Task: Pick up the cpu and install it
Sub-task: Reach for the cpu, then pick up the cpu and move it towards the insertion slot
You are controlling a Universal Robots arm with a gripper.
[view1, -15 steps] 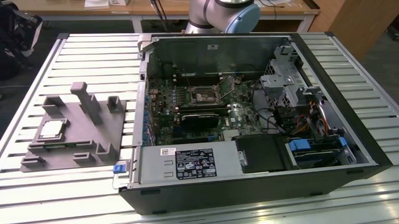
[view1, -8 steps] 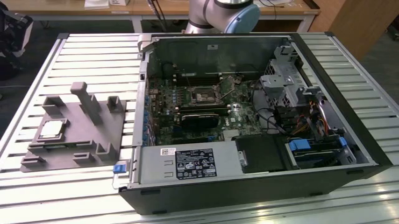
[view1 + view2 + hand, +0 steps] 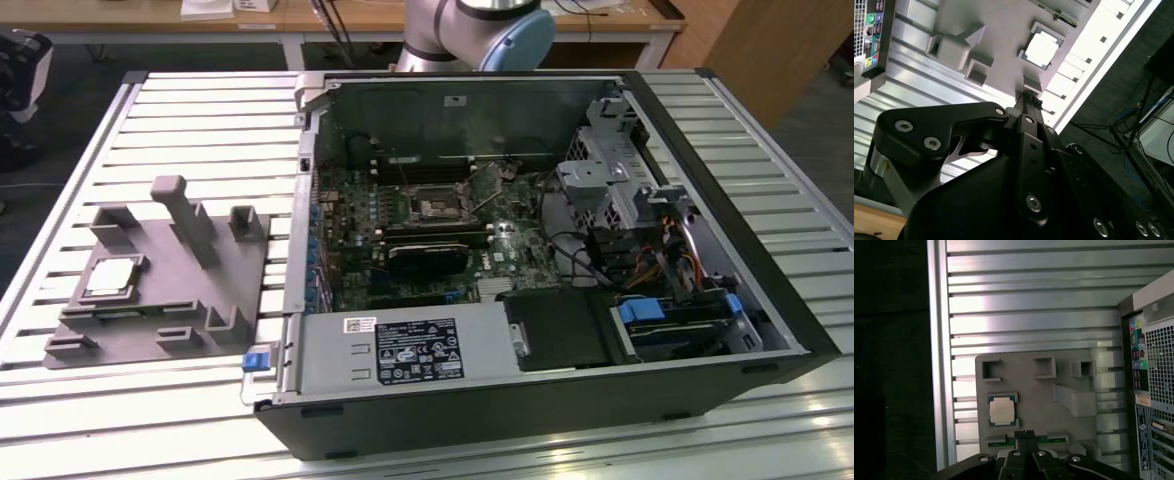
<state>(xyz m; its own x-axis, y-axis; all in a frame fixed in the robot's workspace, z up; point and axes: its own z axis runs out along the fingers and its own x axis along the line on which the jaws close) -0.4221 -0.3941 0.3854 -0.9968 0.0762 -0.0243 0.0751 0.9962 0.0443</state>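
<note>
Cpu (image 3: 110,278) is sitting flat, shiny side up, in its little recess on the grey fixture block (image 3: 167,300). The block lies on the slatted metal counter (image 3: 200,120), at the exterior view's left of the open computer case (image 3: 400,420). In both wrist views the jaws look pinched together with nothing between them, tips hanging above the block's edge, near the cpu but not touching it. The motherboard socket (image 3: 438,205) is inside the case, well apart from the cpu.

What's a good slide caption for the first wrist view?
Past the shut, empty hand, the cpu sits in the grey fixture.
</note>
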